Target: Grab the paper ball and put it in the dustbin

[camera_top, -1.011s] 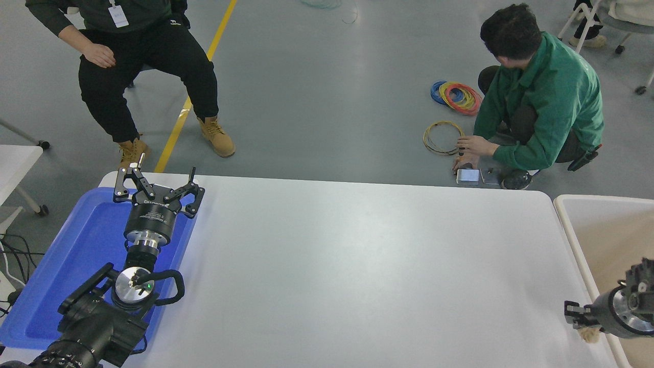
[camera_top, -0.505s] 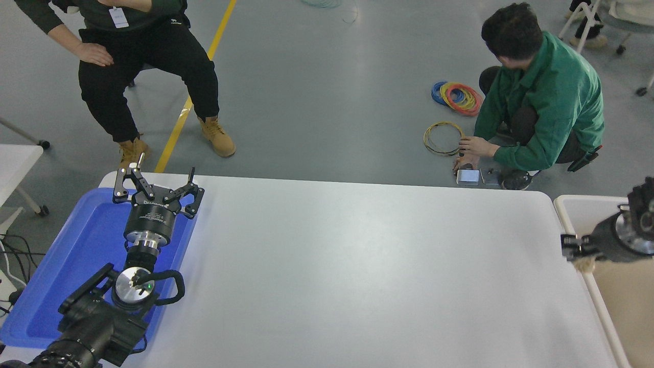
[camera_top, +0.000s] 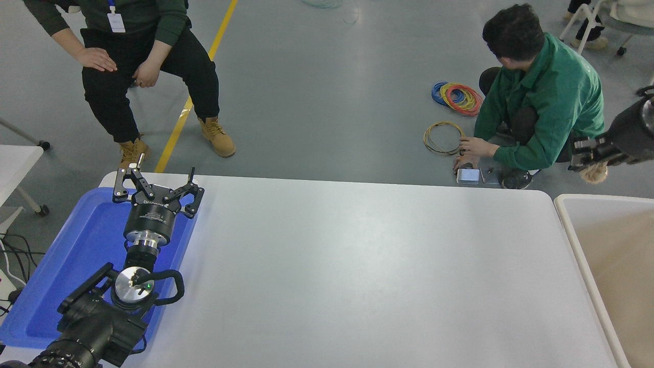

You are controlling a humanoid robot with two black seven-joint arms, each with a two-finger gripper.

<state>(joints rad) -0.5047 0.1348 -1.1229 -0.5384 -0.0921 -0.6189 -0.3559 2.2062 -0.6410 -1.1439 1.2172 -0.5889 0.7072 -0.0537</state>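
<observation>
My right gripper (camera_top: 586, 159) comes in from the right edge, raised high, and is shut on the tan paper ball (camera_top: 594, 173), which hangs under its fingers. In the picture it sits just above the far rim of the cream-white dustbin (camera_top: 568, 221), which stands at the table's right end with its beige inside showing. My left arm is parked at the lower left, with its gripper (camera_top: 156, 185) open over the blue tray (camera_top: 76, 255).
The white table (camera_top: 357, 266) spans the middle. A person in green crouches on the floor beyond its far right corner beside cable coils (camera_top: 457, 97). Another person sits at the far left.
My right gripper has risen and moved away from me along the dustbin's left rim, carrying the paper ball. The seated person shifted their hands. The left arm has not moved.
</observation>
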